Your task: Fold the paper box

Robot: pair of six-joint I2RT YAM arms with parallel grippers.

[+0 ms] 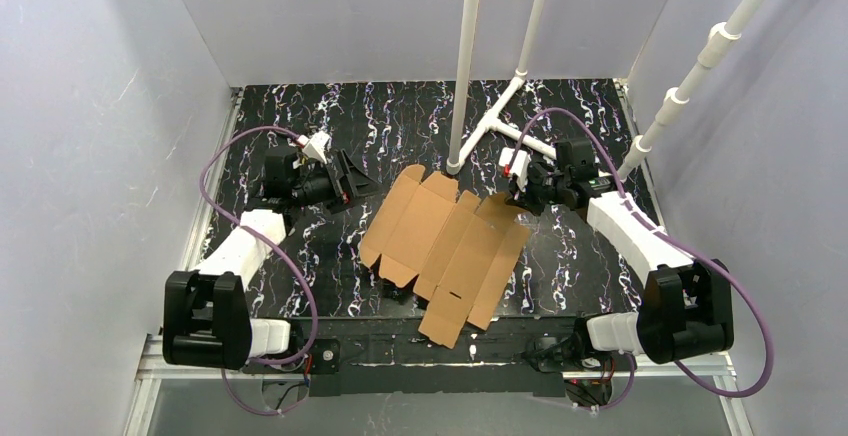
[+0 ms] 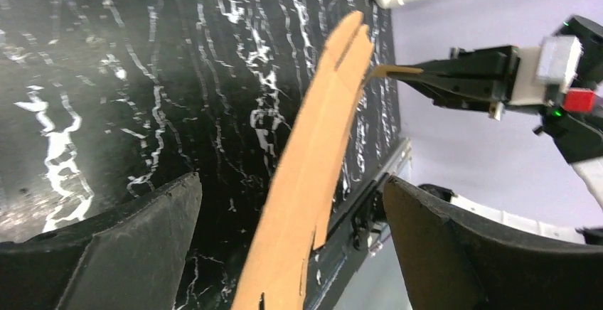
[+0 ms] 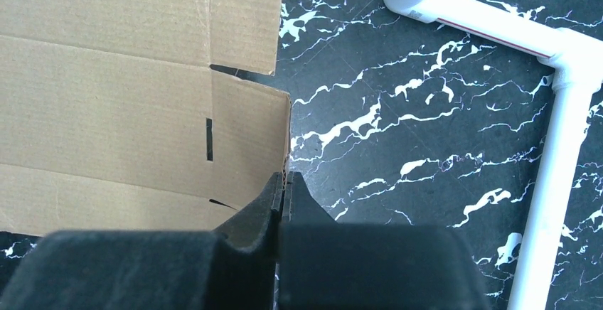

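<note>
**Right claw (image 1: pixel 515 199) pinching the paper box (image 1: pixel 445 246), left claw (image 1: pixel 360 182) wide open**

Right claw first: we see it clamped on a flap at the far right edge of the paper box. In its own cam the two fingers (image 3: pixel 257 203) meet on the cardboard rim w/ no gap.

Left claw: jaws spread wide, nothing in them. It sits near the box's far left corner and looks apart from it. From the left wrist cam the box (image 2: pixel 313 168) shows nearly edge-on, ahead of & betw. the two black fingers (image 2: pixel 135 246). Beyond it the right claw (image 2: pixel 419 75) nips a flap tip.

The box isn't folded: a flat brown cut-out sheet w/ flaps, creases & slits (image 3: pixel 107 104). It lies diagonally mid-table betw. the arms, on the black marbled table (image 1: pixel 300 121).

Just behind its far edge stands the foot of a white pipe frame (image 1: pixel 465 66), close to the right claw. A pipe & joint (image 3: pixel 491 22) lie on the table beside that claw. Purple cables (image 1: pixel 213 171) loop off each arm. Pale walls (image 1: pixel 90 106) close in on three sides.
</note>
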